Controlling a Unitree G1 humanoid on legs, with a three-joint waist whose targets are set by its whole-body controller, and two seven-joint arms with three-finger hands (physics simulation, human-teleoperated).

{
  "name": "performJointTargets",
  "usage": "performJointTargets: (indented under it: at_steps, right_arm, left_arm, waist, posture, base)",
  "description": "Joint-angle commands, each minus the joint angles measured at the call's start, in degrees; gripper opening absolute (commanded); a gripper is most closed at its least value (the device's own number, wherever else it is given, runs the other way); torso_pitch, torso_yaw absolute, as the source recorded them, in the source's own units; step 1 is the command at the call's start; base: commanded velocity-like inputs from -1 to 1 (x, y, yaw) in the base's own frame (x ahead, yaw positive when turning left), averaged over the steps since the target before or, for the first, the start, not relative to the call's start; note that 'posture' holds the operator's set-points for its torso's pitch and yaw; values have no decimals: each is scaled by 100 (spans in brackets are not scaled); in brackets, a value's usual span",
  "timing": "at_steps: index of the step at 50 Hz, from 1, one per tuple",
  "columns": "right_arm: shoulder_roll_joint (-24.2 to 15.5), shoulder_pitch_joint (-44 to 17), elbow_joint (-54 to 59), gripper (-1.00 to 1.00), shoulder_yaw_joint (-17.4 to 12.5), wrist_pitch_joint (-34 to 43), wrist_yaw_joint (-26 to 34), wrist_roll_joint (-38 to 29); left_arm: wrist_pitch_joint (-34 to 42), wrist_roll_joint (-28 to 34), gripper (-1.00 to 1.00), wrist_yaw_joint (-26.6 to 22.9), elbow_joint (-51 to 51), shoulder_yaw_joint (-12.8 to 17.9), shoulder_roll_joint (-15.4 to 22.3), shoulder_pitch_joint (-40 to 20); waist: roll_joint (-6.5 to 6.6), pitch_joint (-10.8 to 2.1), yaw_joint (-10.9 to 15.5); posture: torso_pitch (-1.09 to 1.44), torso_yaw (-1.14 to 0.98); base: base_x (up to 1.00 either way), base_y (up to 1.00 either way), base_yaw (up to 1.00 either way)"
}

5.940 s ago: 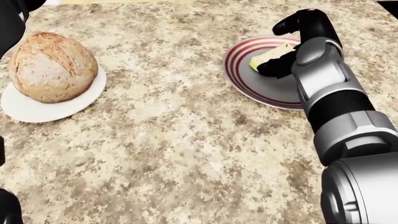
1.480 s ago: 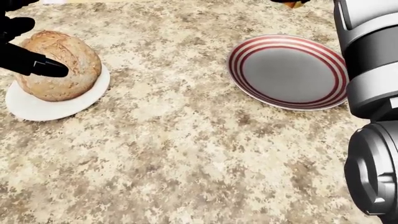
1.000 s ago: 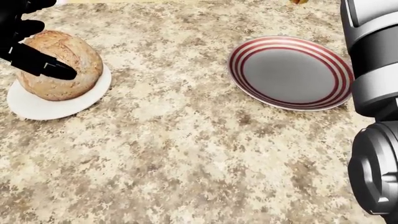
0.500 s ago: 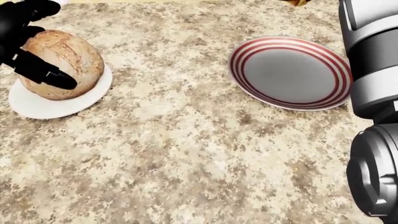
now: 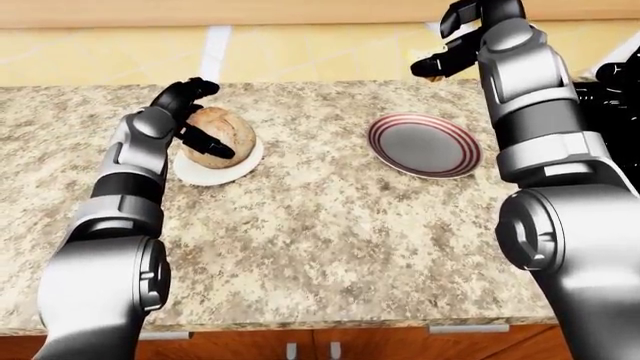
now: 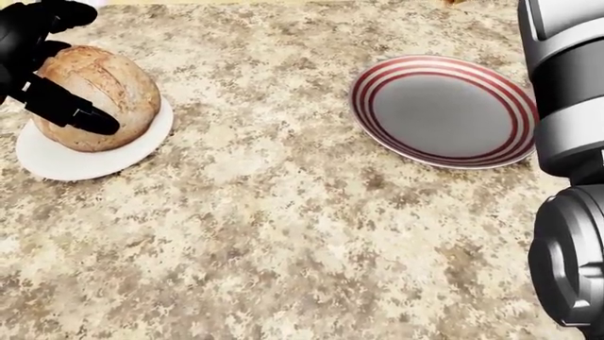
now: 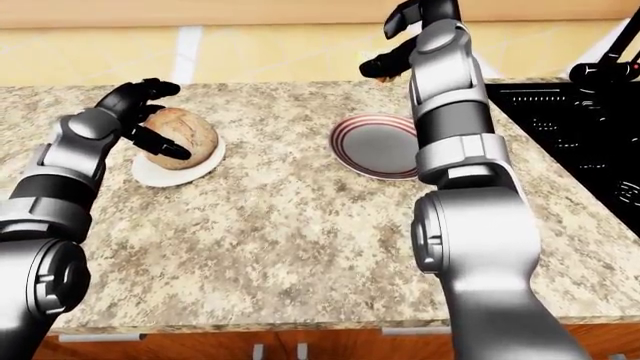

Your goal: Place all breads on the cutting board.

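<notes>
Left robot hand (image 6: pixel 42 67) spread, fingers cupping the round loaf (image 6: pixel 99 95) on its white plate (image 6: pixel 94 159); close evenly round the loaf's widest part before lifting; right robot hand (image 5: pixel 462 41) raised, apparently pinching a small bread piece; cutting board not visible.

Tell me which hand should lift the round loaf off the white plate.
Left. The left hand already has open fingers around the round loaf on the white plate; the right hand is raised beyond the striped plate.
</notes>
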Motion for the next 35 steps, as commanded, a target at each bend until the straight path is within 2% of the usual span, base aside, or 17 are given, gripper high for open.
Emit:
performJointTargets:
  at_steps: [1,7,19,20,22,35]
  right_arm:
    - [-62,-239,-245,-100,-12,-157,-48,-28]
    - [-52,-184,-279,-100,-18,-157,-57,-17]
    - [-41,-153,-282,-100,-18,-172,-73,-4]
    - [-39,-162,-274,-100,-17,-171,-78,-4]
    - [-30,-153,-268,-100,-20,-182,-88,2]
    - [-36,-212,-227,-100,-15,-191,-88,7]
  left_arm:
    - [-108,-28,55,51,-208,28,58,-221]
    - [-128,-23,60,71,-189,26,52,-197]
    - [-126,-66,46,182,-132,64,47,-251]
    - [-122,-83,43,184,-112,74,50,-265]
    - [-87,-112,18,173,-88,89,67,-309]
    - [307,-405,18,115,15,183,163,-847]
  waist:
    - [9,-196,-5]
    - [10,-201,-5]
    - [15,-205,-5]
    - [15,-207,-5]
    - [16,-208,-6]
    - [5,-185,-14]
  posture:
    - [0,0]
    - [0,0]
    - [0,0]
    - [0,0]
    - [0,0]
    - [0,0]
  base:
    - [0,0,0]
    - [0,0,0]
    - [0,0,0]
    - [0,0,0]
    - [0,0,0]
    - [0,0,0]
